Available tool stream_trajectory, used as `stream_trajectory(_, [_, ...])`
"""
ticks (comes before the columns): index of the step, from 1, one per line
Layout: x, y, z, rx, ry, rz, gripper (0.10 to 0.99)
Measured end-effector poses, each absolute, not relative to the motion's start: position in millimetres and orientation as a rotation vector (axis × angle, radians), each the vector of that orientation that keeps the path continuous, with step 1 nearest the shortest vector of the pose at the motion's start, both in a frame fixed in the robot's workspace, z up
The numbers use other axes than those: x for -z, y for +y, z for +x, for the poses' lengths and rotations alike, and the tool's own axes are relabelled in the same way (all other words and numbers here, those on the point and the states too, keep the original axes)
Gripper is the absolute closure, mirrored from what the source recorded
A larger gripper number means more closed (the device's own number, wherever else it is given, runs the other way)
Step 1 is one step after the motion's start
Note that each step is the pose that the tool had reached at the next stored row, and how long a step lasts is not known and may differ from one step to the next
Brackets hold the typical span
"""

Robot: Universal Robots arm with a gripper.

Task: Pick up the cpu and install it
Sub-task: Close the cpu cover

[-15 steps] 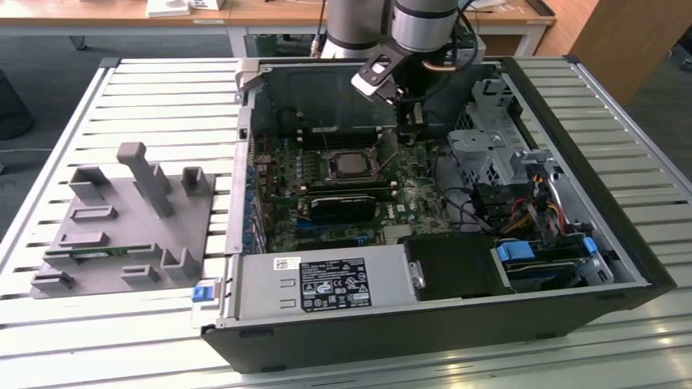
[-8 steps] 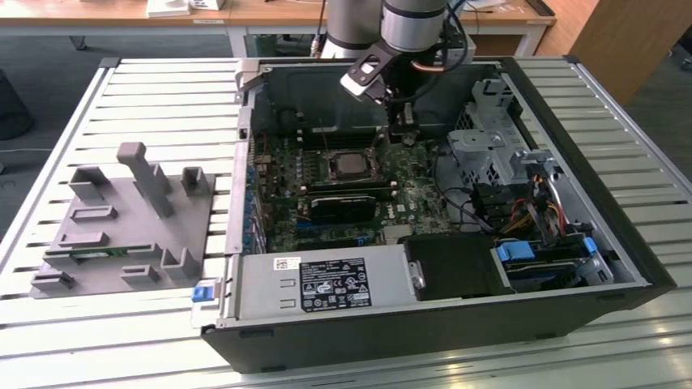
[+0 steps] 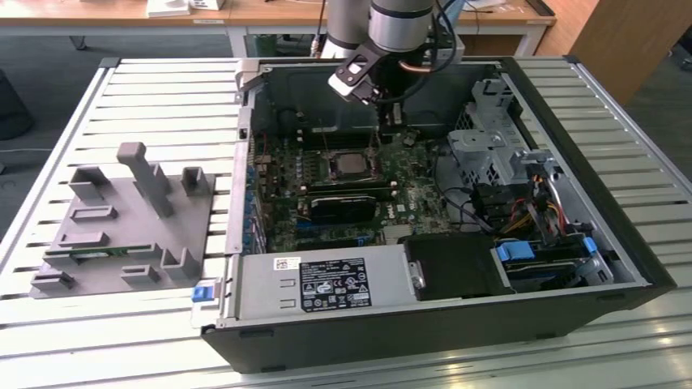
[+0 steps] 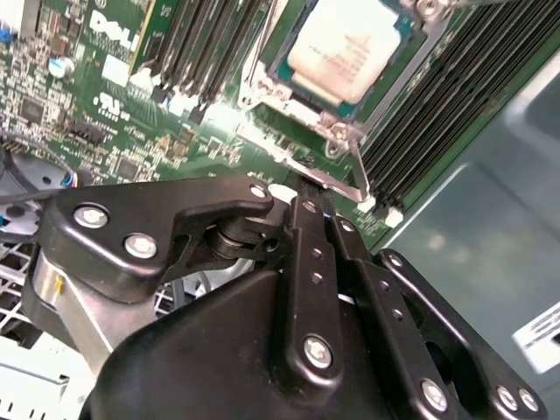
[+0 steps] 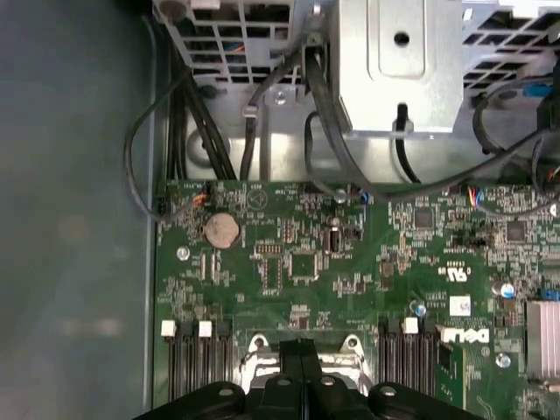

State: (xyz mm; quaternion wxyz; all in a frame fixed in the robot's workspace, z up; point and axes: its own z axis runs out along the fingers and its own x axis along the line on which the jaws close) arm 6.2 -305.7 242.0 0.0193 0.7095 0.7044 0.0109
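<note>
Over the open computer case (image 3: pixel 433 336), which lies on its side on the slatted table (image 3: pixel 162 97), the arm (image 3: pixel 400 20) comes down from the upper middle of the exterior view. Its gripper (image 3: pixel 384 113) hangs inside the case, just above the green motherboard (image 3: pixel 279 212). In both wrist views the gripper (image 4: pixel 304 188) (image 5: pixel 302 348) has its two black fingers (image 4: pixel 313 262) pressed together, and nothing I can make out is pinched between them. The cpu (image 3: pixel 348 164) is not in the tool. It sits flat in its socket near the middle of the board, with its silvery top facing up. In the second wrist view the cpu (image 4: pixel 350 44) is ringed by a metal frame, and rows of long black memory slots (image 4: pixel 437 105) run on either side of it. The fingertips are close beside the thin metal lever (image 4: pixel 354 171) at the socket's edge, but I cannot tell whether they touch it. Just below the socket in the exterior view lies a black rectangular block (image 3: pixel 343 208), and below that is the grey power supply (image 3: pixel 324 284). Toward the exterior view's left, right beside the case, a grey fixture tray (image 3: pixel 119 235) rests on the slats. The first wrist view looks across the board to a round coin battery (image 5: pixel 220 229) and a bundle of dark cables (image 5: pixel 201 122).
</note>
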Motion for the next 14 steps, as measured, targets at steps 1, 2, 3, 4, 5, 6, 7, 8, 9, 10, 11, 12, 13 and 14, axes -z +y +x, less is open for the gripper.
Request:
stream_trajectory(1, [-242, -306, 5, -0.034, 2.186, 2.202, 0.976])
stream_trajectory(2, [-242, -306, 4, -0.034, 2.186, 2.202, 0.976])
stream_trajectory(3, [-242, -306, 3, -0.034, 2.186, 2.202, 0.976])
stream_trajectory(4, [-242, -306, 2, -0.034, 2.186, 2.202, 0.976])
stream_trajectory(5, [-241, -306, 1, -0.034, 2.186, 2.202, 0.976])
stream_trajectory(6, [-241, -306, 0, -0.034, 2.186, 2.202, 0.976])
stream_trajectory(7, [-240, -306, -1, -0.034, 2.186, 2.202, 0.976])
stream_trajectory(8, [-240, -306, -2, -0.034, 2.186, 2.202, 0.976])
stream_trajectory(9, [-239, -306, -2, -0.034, 2.186, 2.202, 0.976])
stream_trajectory(10, [-238, -306, -3, -0.034, 2.186, 2.202, 0.976])
stream_trajectory(11, [-237, -306, -5, -0.034, 2.186, 2.202, 0.976])
stream_trajectory(12, [-236, -306, -6, -0.034, 2.186, 2.202, 0.976])
stream_trajectory(13, [-236, -306, -9, -0.034, 2.186, 2.202, 0.976])
stream_trajectory(14, [-235, -306, -11, -0.034, 2.186, 2.202, 0.976])
